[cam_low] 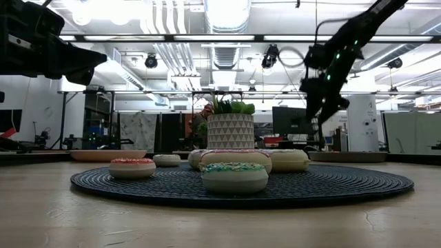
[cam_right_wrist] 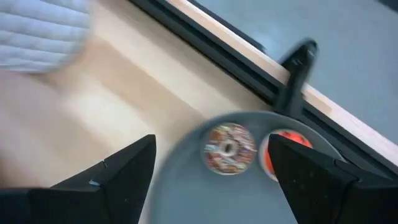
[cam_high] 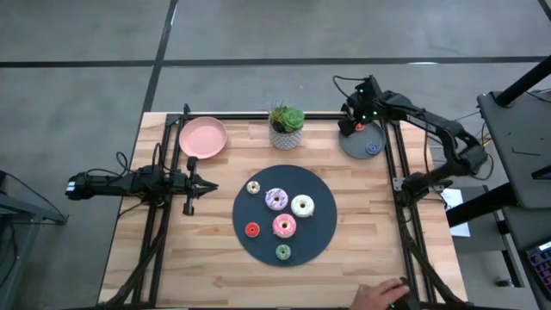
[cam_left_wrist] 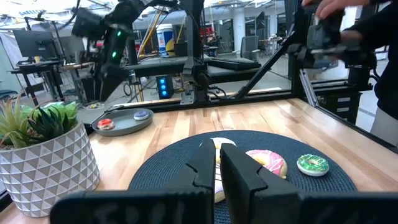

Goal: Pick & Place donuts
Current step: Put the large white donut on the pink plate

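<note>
Several donuts lie flat on the dark round disc [cam_high: 323, 226]: cream [cam_high: 253, 187], purple-white [cam_high: 276, 199], white [cam_high: 302, 206], pink [cam_high: 284, 226], red [cam_high: 251, 229] and green [cam_high: 283, 251]. On the grey plate [cam_high: 357, 146] at the far right lie a blue sprinkled donut [cam_right_wrist: 229, 147] and a red donut [cam_right_wrist: 281, 144]. My right gripper [cam_right_wrist: 211, 180] hangs open above that plate, slanting down, with nothing between its fingers. My left gripper [cam_high: 191, 182] waits shut and level at the table's left, clear of the disc.
A pink plate [cam_high: 203, 138] sits at the far left, and a potted plant [cam_high: 287, 129] stands at the far middle. Dark frame rails [cam_high: 405, 207] run along the table's sides. A person's hand [cam_high: 379, 297] shows at the near right edge.
</note>
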`<state>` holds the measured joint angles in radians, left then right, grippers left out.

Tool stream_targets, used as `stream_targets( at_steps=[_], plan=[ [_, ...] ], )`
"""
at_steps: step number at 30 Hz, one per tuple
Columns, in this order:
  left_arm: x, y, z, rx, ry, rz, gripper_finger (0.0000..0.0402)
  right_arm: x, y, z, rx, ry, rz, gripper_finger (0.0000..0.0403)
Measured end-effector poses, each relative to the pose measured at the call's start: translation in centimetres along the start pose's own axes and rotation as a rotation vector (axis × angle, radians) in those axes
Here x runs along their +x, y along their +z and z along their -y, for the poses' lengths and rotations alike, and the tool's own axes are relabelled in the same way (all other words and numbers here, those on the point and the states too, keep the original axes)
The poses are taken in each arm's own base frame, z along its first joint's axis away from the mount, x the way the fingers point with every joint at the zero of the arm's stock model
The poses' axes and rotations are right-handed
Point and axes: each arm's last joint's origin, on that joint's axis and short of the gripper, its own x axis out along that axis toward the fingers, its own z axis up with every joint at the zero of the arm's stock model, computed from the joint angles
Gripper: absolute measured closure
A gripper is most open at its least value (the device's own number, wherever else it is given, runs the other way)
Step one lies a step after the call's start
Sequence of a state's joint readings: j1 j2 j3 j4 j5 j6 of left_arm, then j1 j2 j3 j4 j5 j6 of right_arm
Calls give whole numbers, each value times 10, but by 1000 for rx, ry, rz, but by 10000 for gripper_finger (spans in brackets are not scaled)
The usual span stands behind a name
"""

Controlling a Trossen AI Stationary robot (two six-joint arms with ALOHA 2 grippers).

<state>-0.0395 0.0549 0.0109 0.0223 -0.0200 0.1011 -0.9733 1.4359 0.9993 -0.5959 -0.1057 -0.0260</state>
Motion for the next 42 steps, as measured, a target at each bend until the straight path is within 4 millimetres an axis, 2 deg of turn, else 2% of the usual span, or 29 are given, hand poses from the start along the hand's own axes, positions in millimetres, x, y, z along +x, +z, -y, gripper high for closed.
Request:
stream_targets(
  at_steps=[10, 17, 23, 30, 42],
  plan=[
    [0, 0, 0, 0, 0, 0, 402, -52, -12, -29, -128, 177, 73, 109],
    [0, 0, 0, 0, 0, 0, 402, -69, -29, -54, -217, 255, 4, 115],
    [0, 0, 0, 0, 0, 0, 402, -84, -42, -86, -337, 341, 14, 112],
    [0, 0, 0, 0, 0, 0, 402, -93, -55, -129, -353, 466, 4, 112],
    [0, 0, 0, 0, 0, 0, 402, -91, -74, -190, -437, 629, -18, 124]
  ],
)
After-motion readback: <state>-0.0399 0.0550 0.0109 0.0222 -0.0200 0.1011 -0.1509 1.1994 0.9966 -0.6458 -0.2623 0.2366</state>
